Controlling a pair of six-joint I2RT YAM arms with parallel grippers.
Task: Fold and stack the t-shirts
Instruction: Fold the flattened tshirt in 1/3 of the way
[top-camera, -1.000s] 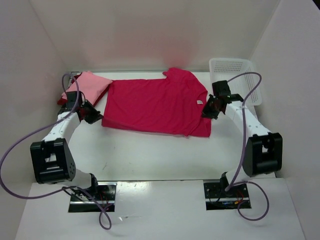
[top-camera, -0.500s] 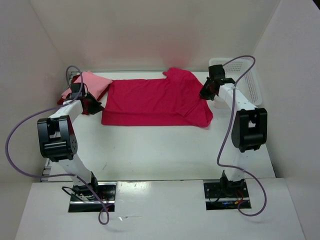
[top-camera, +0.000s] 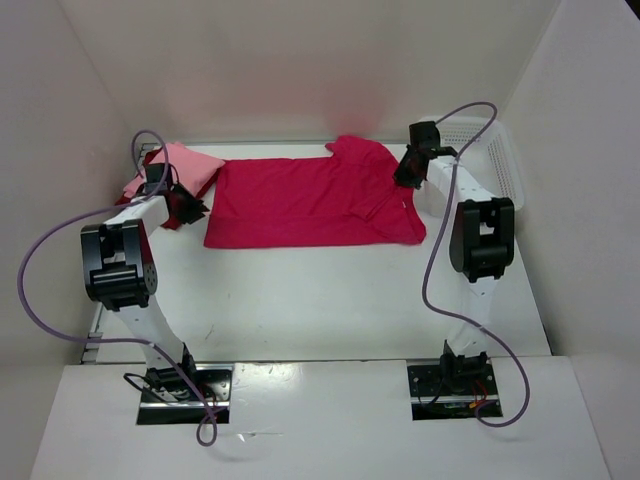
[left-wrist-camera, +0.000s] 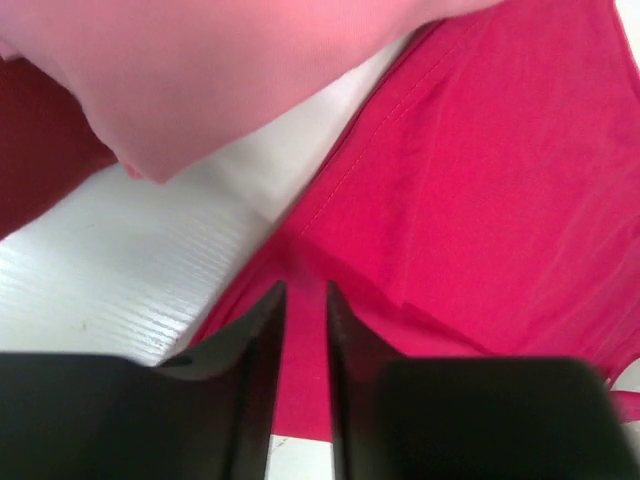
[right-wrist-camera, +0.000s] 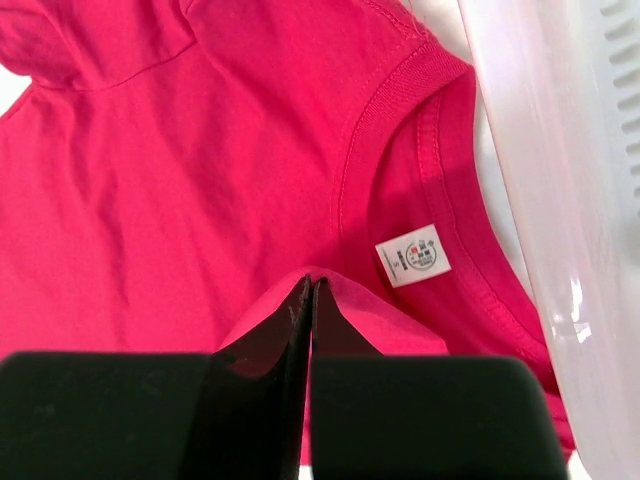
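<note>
Got the crimson t-shirt (top-camera: 310, 200) spread out flat across the far half of the tabletop (top-camera: 320, 300), collar end toward the right, hem end toward the left. Right pincer (top-camera: 408, 170) clenched tight on a pinched-up ridge of that same cloth just beside the collar, close to the little white label (right-wrist-camera: 412, 255), with the mesh basket (top-camera: 495, 160) right next to it. Looks solidly gripped from the right wrist view, fingers pressed together and fabric tenting up at the tips. Left pincer (left-wrist-camera: 305, 290) parked over the shirt's left edge, fingers only a crack apart with crimson showing in the slit. Honestly can't tell from the left wrist view whether pinching the cloth or just sitting loose around it. Also seeing the pink t-shirt (top-camera: 180, 163) folded in the far left corner, lying on top of the dark red t-shirt (left-wrist-camera: 40, 140), just beside the crimson one with a strip of bare white in between. Both arms stretched toward the back, one at each end of the shirt.
</note>
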